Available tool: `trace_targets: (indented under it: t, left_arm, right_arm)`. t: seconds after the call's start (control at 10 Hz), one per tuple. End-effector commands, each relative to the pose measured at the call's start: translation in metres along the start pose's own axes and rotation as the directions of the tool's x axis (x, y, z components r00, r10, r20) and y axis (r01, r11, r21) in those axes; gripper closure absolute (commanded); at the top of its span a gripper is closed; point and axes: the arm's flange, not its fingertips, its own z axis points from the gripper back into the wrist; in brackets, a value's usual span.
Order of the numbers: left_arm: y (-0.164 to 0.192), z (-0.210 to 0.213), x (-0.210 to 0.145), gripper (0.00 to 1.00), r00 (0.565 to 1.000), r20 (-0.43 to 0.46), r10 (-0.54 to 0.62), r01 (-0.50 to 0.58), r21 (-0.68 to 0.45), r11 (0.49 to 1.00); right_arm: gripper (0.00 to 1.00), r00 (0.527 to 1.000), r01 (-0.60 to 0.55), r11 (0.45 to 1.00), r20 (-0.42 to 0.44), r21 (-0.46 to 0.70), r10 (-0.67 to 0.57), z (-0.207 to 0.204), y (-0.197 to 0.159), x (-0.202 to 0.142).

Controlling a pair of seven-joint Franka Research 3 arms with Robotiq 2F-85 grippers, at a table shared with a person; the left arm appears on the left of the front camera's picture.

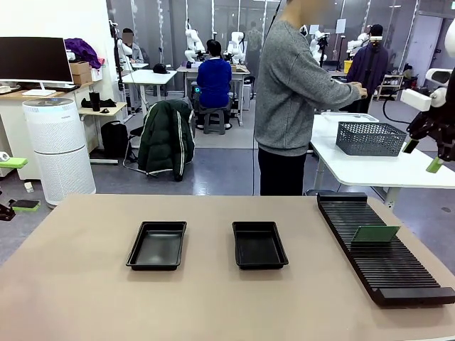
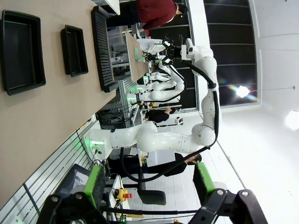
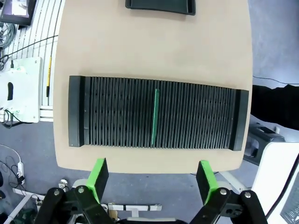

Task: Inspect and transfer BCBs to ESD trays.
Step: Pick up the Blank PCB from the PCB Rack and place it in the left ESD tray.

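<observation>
Two black ESD trays (image 1: 156, 245) (image 1: 259, 244) lie side by side in the middle of the table, with nothing in them. One green BCB (image 1: 375, 234) stands upright in a slot of the long black rack (image 1: 398, 273) on the right. From above, the right wrist view shows this BCB (image 3: 154, 116) edge-on in the rack (image 3: 117, 112), with a tray's edge (image 3: 160, 5) beyond. My right gripper (image 3: 152, 177) hangs open high over the rack's near side, also seen as the right gripper (image 1: 422, 155) at the picture's right edge. My left gripper (image 2: 149, 184) is open and holds nothing, off the table's left end; both trays (image 2: 21, 51) (image 2: 74, 49) lie far from it.
A person in a grey sweater (image 1: 291, 92) stands beyond the far edge, turned towards a white side table with a dark mesh basket (image 1: 370, 138). Bare tabletop (image 1: 85, 298) surrounds the trays. A white air purifier (image 1: 57, 149) stands at the far left.
</observation>
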Motion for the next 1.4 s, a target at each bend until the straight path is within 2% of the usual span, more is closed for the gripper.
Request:
trace_targets:
  t: [0.0,0.4,0.9,1.3]
  left_arm:
    - [0.000,0.001,-0.002,0.00,1.000,0.001,0.000,0.000,0.001,1.000]
    - [0.000,0.001,-0.002,0.00,1.000,0.001,0.000,0.000,0.001,1.000]
    - [0.000,0.001,-0.002,0.00,1.000,0.001,0.000,0.000,0.001,1.000]
    - [0.000,0.001,-0.002,0.00,1.000,0.001,0.000,0.000,0.001,1.000]
  right_arm:
    - [0.00,1.000,-0.001,1.000,-0.017,-0.014,0.001,-0.026,0.002,0.002]
    - [0.00,0.998,0.017,1.000,-0.055,-0.016,-0.018,-0.072,0.001,0.001]
    - [0.00,0.987,0.064,0.998,-0.146,-0.030,-0.067,-0.128,-0.001,0.007]
    - [0.00,0.982,0.067,0.997,-0.173,-0.037,-0.073,-0.155,0.005,0.010]
